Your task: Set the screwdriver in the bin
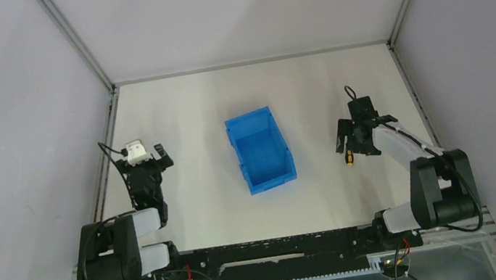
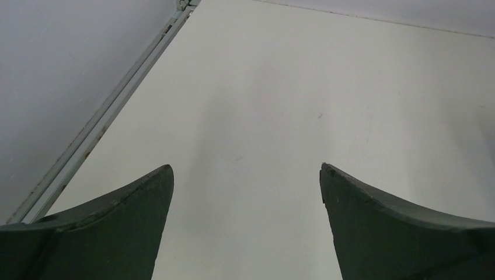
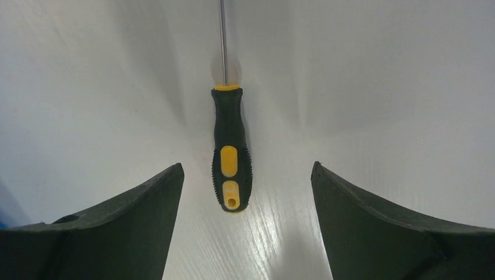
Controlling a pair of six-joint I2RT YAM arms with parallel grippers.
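Observation:
The screwdriver (image 3: 232, 157), black with yellow inserts and a thin metal shaft, lies flat on the white table. In the right wrist view its handle end sits between my right gripper's (image 3: 247, 169) open fingers, a little ahead of the tips and untouched. In the top view the screwdriver (image 1: 349, 158) shows as a small yellow spot under my right gripper (image 1: 356, 145), right of the bin. The blue bin (image 1: 290, 154) stands mid-table and looks empty. My left gripper (image 1: 147, 155) is open and empty at the left, over bare table (image 2: 257, 116).
Grey enclosure walls and metal frame rails (image 1: 105, 160) border the table on the left, right and back. The left rail also shows in the left wrist view (image 2: 99, 131). Both arm bases sit at the near edge.

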